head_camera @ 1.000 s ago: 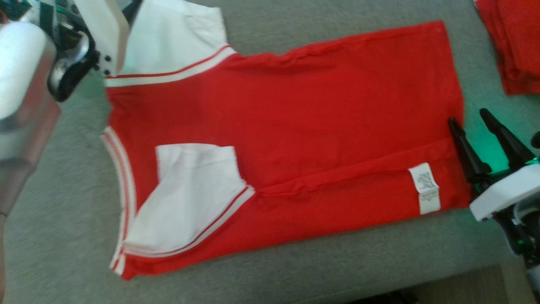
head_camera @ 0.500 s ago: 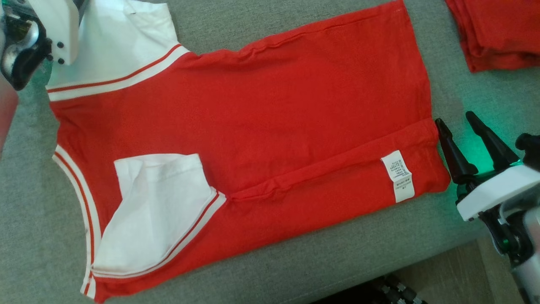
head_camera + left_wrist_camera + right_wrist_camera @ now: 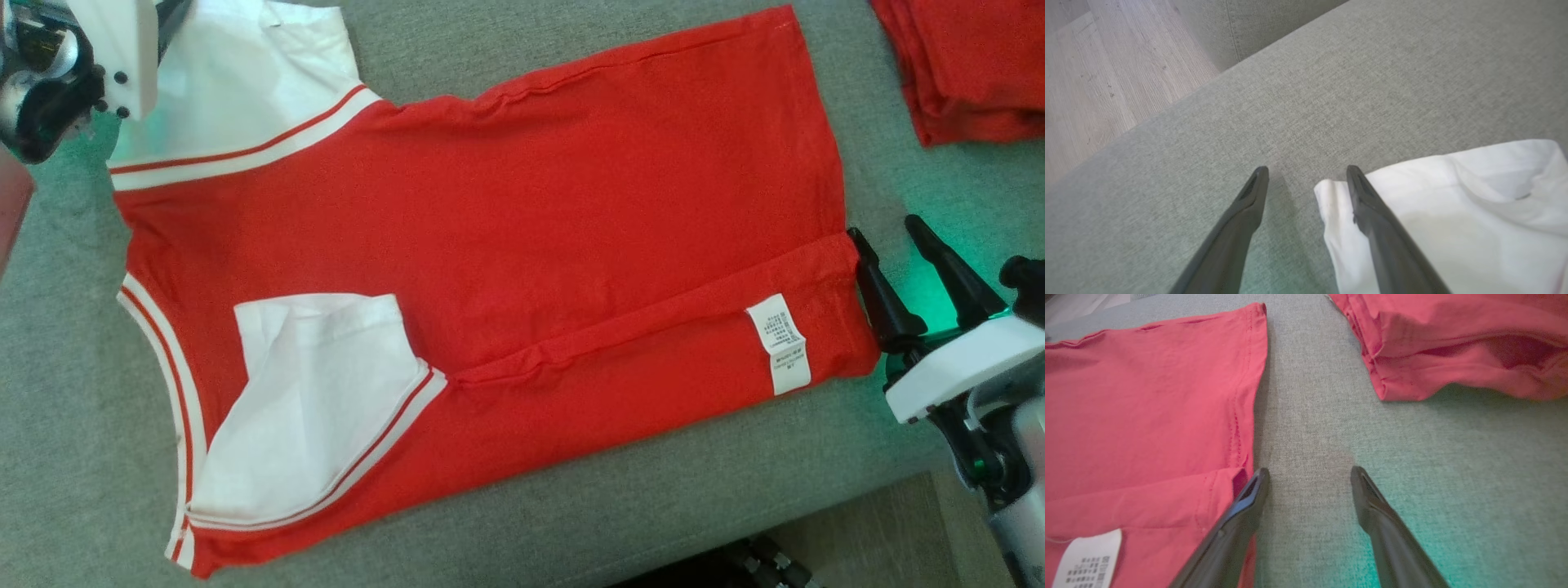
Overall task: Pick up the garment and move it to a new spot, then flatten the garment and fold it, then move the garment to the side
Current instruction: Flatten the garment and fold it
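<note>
Head view: your red shirt [image 3: 531, 245] lies flat on the grey cushion [image 3: 571, 506], near edge folded in, so folding looks half done. Left wrist: your left gripper [image 3: 1307, 169], fingers apart, straddles the white sleeve [image 3: 1453, 212] edge. Right wrist: your right gripper [image 3: 1309, 470], also apart, sits beside the hem [image 3: 1251, 396]. Pinch both, then fold.

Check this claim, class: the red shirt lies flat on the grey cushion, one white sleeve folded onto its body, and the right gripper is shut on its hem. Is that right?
No: the right gripper is open, one finger at the edge of the red shirt, the other over bare grey cushion. The right wrist view shows it; the rest holds.
</note>
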